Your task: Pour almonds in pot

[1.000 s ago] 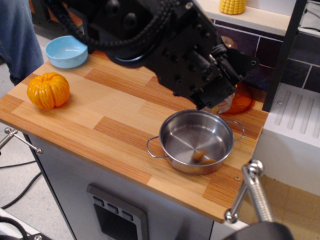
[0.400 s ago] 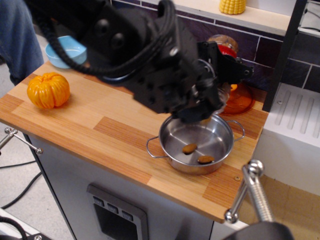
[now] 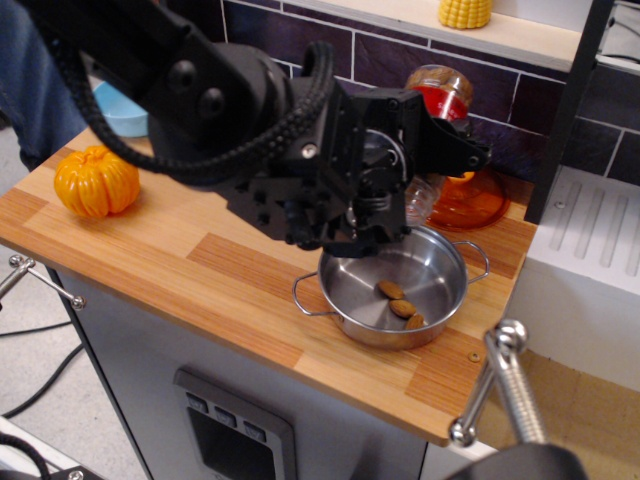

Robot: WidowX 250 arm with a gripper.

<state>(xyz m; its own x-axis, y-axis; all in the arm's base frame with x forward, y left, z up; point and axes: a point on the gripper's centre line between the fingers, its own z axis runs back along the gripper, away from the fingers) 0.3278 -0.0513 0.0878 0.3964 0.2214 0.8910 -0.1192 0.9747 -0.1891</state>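
The pot point(image 3: 440, 262) is a shiny steel pan with two wire loop handles, standing at the front right of the wooden counter. Three almonds point(image 3: 402, 306) lie loose on its bottom. My gripper point(image 3: 441, 152) is just above the pot's far rim and is shut on the clear plastic jar point(image 3: 444, 100). The jar stands steeply on end in the grip: its red-labelled part sticks up above the fingers and its clear part point(image 3: 420, 200) hangs below them over the pot's back edge. I cannot see whether any almonds are left inside the jar.
An orange transparent domed lid point(image 3: 472, 203) lies just behind the pot. An orange pumpkin point(image 3: 97, 180) sits at the left edge, a light blue bowl point(image 3: 118, 110) behind it. A metal clamp bar point(image 3: 502, 385) stands in the foreground right. A tiled wall is at the back.
The arm has hardly moved, but the gripper has turned a little with the jar. A third almond now lies in the pot.
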